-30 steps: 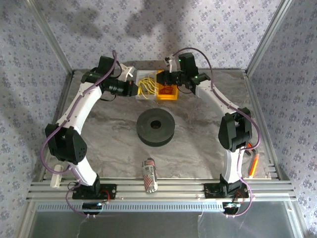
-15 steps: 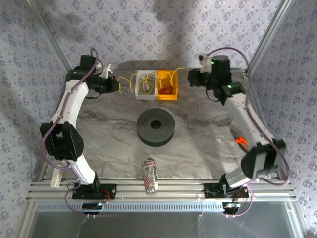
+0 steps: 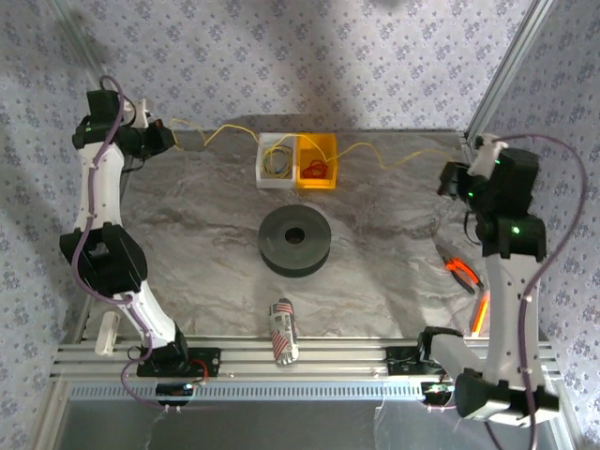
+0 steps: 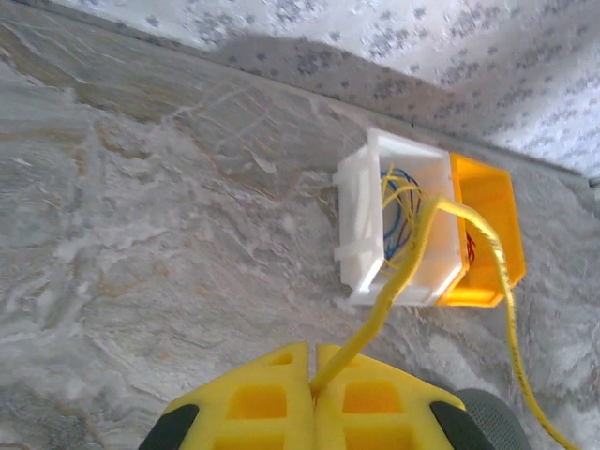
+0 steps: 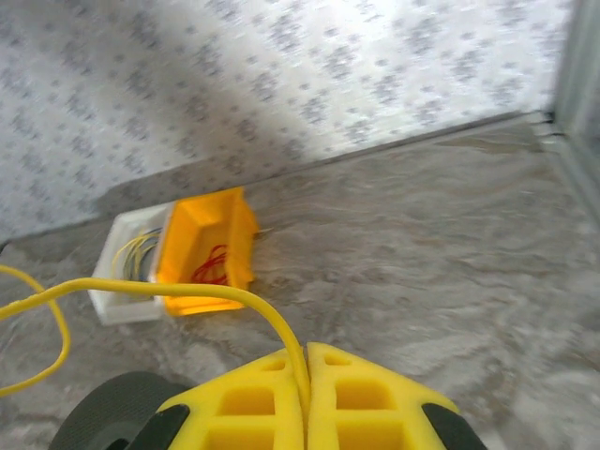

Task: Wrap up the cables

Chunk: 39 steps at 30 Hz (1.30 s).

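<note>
1. The left gripper [image 3: 172, 139] is clamped tight. Its yellow pads [image 4: 258, 398] meet on one end of the yellow cable [image 5: 187, 289], which comes out from between the tips.
2. The right gripper [image 3: 450, 178] is pinched shut the same way on the cable's other end. The wire rises from its closed tips and bends off to its left.
3. Between the two grippers the yellow cable hangs in a loose, wavy line above the table [image 3: 394, 244] and crosses the two bins on its way.
4. Straight ahead of the left gripper's fingertips stands the white bin [image 4: 361, 234], with a tangle of thin wires [image 4: 398, 202] inside. The orange bin [image 4: 492, 244] touches its far side.
5. From the right gripper the order flips. The orange bin is ahead and to the left, with the red-orange cable [image 3: 315, 170] coiled inside it, and the white bin is just beyond.
6. The black spool [image 3: 295, 241] lies flat on the table, well apart from both grippers and on the near side of the bins.
7. Orange-handled pliers [image 3: 461, 271] lie beside the right arm, behind its gripper.
</note>
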{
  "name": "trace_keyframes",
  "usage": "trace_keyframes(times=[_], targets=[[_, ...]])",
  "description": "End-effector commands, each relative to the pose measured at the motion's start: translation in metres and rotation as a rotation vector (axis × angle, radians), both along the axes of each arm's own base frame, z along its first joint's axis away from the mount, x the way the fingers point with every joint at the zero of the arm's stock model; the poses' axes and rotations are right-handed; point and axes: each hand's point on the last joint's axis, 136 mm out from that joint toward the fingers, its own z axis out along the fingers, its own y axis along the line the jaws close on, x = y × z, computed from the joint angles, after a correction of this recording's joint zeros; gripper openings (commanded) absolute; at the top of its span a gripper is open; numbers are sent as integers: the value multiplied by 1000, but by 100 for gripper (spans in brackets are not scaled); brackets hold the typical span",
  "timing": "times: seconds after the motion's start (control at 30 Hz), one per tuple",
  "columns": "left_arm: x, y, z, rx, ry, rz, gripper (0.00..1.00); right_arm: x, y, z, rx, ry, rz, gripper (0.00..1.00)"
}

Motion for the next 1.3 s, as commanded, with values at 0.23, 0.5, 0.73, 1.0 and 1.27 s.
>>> trace_keyframes(times=[0.23, 0.5, 0.73, 1.0, 1.27], targets=[[11, 91, 26, -7, -65, 207, 0, -12, -79, -9, 23, 93, -220, 0], [-1, 125, 34, -10, -78, 271, 0, -14, -115, -29, 39, 145, -324, 0], [-18, 157, 46, -1, -103, 348, 0, -25, -141, -32, 15, 174, -421, 0], [-35, 187, 60, 5, -132, 427, 0, -45, -173, -40, 5, 204, -570, 0], [-45, 212, 67, -3, -154, 487, 0, -57, -188, -45, 15, 199, -647, 0]])
